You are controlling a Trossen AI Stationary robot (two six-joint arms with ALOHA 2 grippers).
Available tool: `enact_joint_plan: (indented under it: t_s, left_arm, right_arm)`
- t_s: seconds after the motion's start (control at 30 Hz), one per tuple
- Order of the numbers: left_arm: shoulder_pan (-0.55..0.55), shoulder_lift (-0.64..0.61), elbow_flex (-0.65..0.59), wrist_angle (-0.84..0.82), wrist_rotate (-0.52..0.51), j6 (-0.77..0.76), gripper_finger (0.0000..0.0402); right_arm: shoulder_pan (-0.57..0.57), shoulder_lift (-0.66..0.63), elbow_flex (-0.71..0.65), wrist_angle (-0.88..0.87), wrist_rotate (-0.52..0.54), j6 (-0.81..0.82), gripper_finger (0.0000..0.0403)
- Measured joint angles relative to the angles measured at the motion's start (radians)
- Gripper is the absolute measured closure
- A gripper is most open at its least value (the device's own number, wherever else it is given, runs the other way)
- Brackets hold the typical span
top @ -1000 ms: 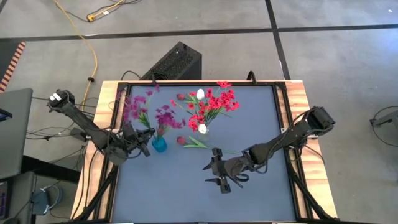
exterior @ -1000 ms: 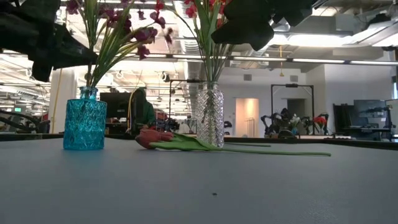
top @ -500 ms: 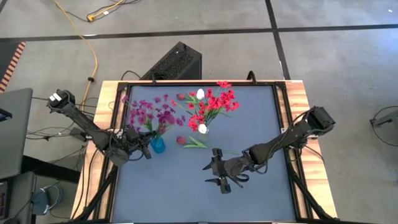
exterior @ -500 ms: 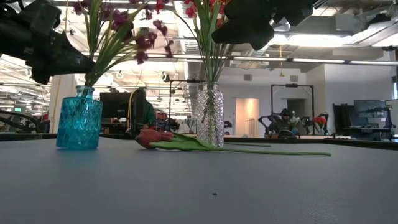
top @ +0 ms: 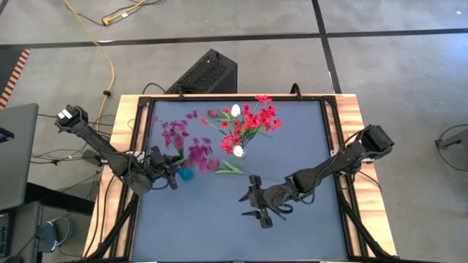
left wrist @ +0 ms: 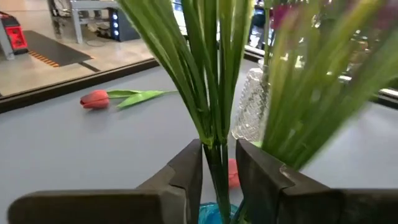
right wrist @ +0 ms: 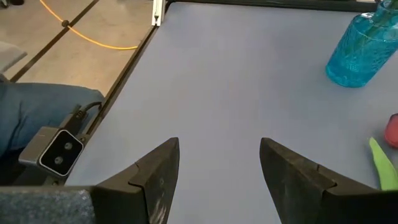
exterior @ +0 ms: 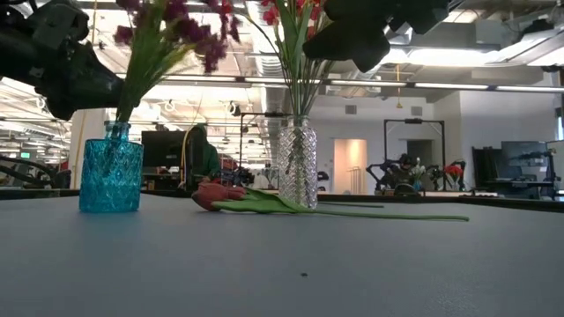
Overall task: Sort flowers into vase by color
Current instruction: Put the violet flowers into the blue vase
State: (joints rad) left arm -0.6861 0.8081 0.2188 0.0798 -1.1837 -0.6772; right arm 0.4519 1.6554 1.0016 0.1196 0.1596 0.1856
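A blue vase [top: 186, 174] [exterior: 110, 176] stands at the table's left, holding magenta flowers [top: 189, 144] on green stems [left wrist: 214, 93]. My left gripper [top: 174, 174] [left wrist: 219, 165] reaches in level from the left, open, with one finger on either side of the stems just above the vase mouth. A clear glass vase [exterior: 298, 165] holds red flowers and white buds [top: 248, 123]. One tulip [top: 218, 166] [exterior: 220, 195] lies on the table beside it, and another [left wrist: 95, 99] lies farther off. My right gripper [top: 261, 208] [right wrist: 219, 149] hangs open over the middle of the table. My left gripper has the magenta flowers' stems [left wrist: 216, 158] between its two fingers just above the vase mouth. It comes level from the table's left, across the upright stems. A gap shows beside one finger [left wrist: 255, 171]. Whether the other finger touches the stems, I cannot tell.
The near half of the grey table top [top: 219, 226] is bare. A raised frame [top: 344, 146] runs round the table. A black box [top: 208, 73] and cables lie on the floor behind the far edge.
The blue vase has slid a little toward the table's left edge. The magenta flowers have swung about in the vase, their heads moving from the left toward the right, and they show blurred now. My left gripper has rolled slightly at the wrist.
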Motion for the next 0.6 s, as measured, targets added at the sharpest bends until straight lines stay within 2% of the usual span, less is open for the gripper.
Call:
enact_joint_plan:
  t_s: [0.2,0.4,0.6]
  left_arm:
    - [0.0,-0.061,0.0,-0.001,0.053,0.116,0.0304]
    - [0.0,-0.173,0.0,-0.015,0.057,0.239,0.0304]
    - [0.0,-0.294,0.0,-0.132,0.082,0.318,0.0303]
  right_arm:
    - [0.0,0.0,0.0,0.0,-0.002,0.001,0.0155]
    - [0.0,0.0,0.0,0.0,-0.002,0.001,0.0155]
    - [0.0,0.0,0.0,0.0,-0.005,0.0,0.0155]
